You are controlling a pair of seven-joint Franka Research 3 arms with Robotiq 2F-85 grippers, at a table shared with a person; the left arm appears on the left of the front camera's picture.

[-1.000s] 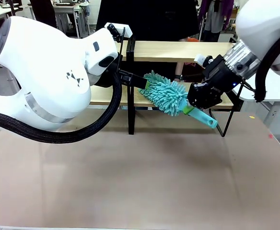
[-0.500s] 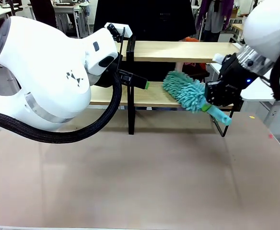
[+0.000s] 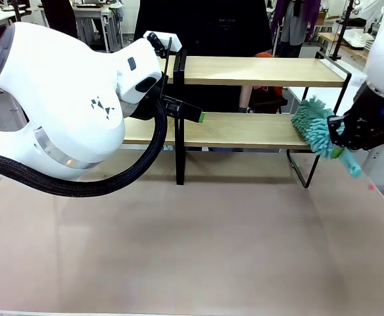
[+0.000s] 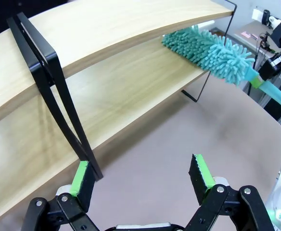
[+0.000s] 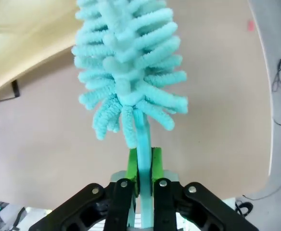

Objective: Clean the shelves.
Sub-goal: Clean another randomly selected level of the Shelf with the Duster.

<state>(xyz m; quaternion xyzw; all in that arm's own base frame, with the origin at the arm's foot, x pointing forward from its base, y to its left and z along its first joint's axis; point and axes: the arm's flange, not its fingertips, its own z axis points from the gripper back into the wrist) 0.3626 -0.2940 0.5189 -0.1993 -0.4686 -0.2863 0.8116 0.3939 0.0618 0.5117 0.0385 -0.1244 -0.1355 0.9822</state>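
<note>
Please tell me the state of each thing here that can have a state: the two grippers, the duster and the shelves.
Left gripper: open, holding nothing, near the shelves' black frame.
Right gripper: shut on the duster's handle.
Duster: held in the air, its head at the right end of the lower board.
Shelves: upright on the table, nothing lying on the boards.

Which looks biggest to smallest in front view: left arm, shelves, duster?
1. left arm, though nearness to the camera inflates it
2. shelves
3. duster, held in the right tool
</note>
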